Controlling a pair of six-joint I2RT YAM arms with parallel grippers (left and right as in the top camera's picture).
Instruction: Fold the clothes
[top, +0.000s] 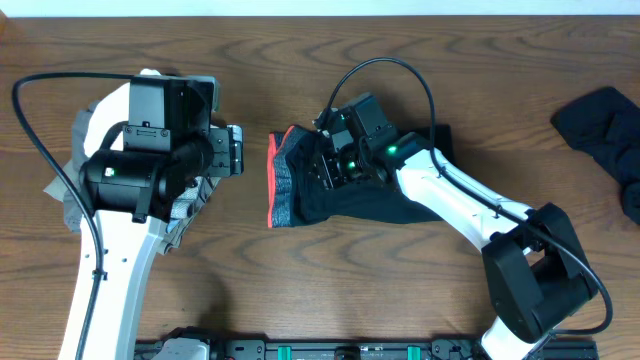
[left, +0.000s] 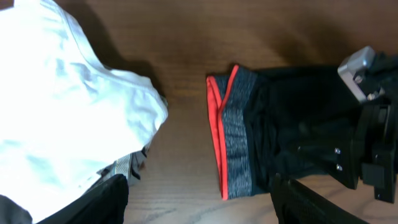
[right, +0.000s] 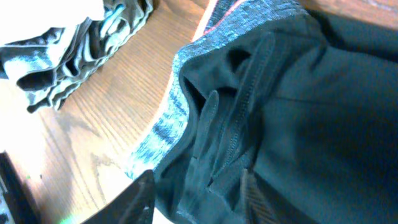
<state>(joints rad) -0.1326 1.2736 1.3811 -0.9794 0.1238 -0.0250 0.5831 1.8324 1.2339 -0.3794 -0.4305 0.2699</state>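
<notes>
The black trousers (top: 300, 200) lie bunched at mid-table, with the grey waistband and red inside (top: 277, 180) turned to the left. My right gripper (top: 322, 165) hovers above them just behind the waistband. In the right wrist view its fingers (right: 199, 196) are opening above a raised ridge of black fabric (right: 280, 124). My left gripper (top: 236, 152) is open and empty, hovering left of the waistband (left: 236, 137) with bare wood between its fingers (left: 202, 211). A white and grey clothes pile (top: 90, 135) lies under the left arm.
A second dark garment (top: 605, 125) lies crumpled at the far right edge. The white garment (left: 62, 106) fills the left of the left wrist view, with grey cloth (right: 74, 62) beside it. The right arm's body (left: 373, 149) sits over the trousers.
</notes>
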